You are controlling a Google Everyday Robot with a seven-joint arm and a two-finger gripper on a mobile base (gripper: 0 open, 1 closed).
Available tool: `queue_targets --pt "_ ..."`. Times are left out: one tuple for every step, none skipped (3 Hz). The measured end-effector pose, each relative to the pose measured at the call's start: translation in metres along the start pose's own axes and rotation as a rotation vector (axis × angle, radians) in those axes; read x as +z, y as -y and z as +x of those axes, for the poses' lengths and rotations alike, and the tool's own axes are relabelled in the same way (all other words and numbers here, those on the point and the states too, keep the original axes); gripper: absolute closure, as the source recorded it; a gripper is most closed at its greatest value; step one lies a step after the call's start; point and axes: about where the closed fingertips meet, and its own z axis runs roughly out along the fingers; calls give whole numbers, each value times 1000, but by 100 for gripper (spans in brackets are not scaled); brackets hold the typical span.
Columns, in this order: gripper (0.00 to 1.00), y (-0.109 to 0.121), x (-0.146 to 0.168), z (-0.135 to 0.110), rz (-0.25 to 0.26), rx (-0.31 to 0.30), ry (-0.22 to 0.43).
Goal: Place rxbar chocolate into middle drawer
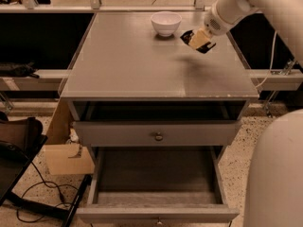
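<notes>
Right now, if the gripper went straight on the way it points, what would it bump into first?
Probably the grey cabinet top, just beside the white bowl. The gripper, holding the rxbar chocolate, points down and left above it, though depth is unclear.

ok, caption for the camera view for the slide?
Hand holds the rxbar chocolate above the cabinet top, right of the white bowl; middle drawer stands open below.

Tool (198, 39) over tabletop (132, 65) grips rxbar chocolate (186, 36); middle drawer (156, 174) open.
</notes>
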Motion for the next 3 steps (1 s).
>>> queue_targets --pt "100 4 -73 9 61 -27 56" --pt "100 -12 -134 38 93 -3 134" --pt "100 -42 -161 83 101 18 200"
